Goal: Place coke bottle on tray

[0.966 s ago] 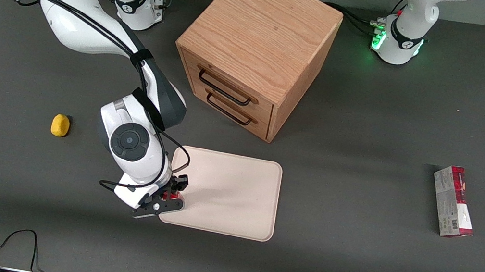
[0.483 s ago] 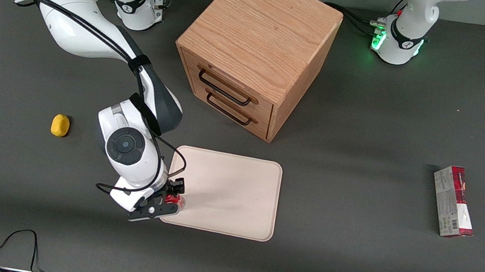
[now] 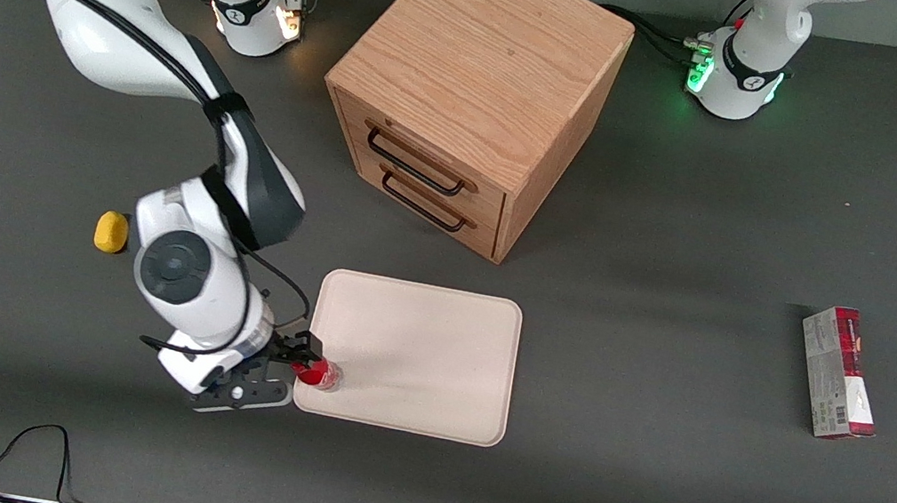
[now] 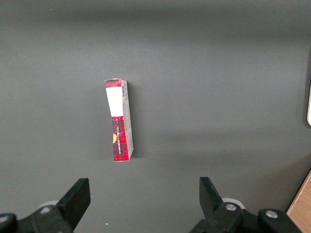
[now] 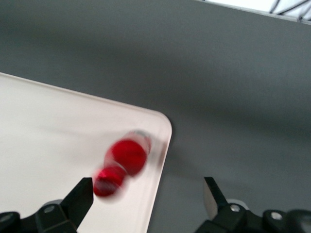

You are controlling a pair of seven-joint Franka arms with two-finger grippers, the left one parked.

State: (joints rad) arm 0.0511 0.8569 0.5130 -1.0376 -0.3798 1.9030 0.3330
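Note:
The coke bottle, tiny with a red cap and red label, rests on the cream-white tray, in the tray's corner nearest the front camera at the working arm's end. My right gripper is open and empty, just off that corner, with its fingers apart from the bottle. In the right wrist view the bottle is blurred and lies on the tray near its rounded corner, seen between my gripper's open fingers, close to the left one. I cannot tell whether it stands upright or lies down.
A wooden drawer cabinet stands farther from the front camera than the tray. A small yellow lump lies beside my arm. A red-and-grey carton box lies toward the parked arm's end and shows in the left wrist view.
My gripper has opened and let go of the bottle on the tray's corner. It has risen a little and is still by that corner.

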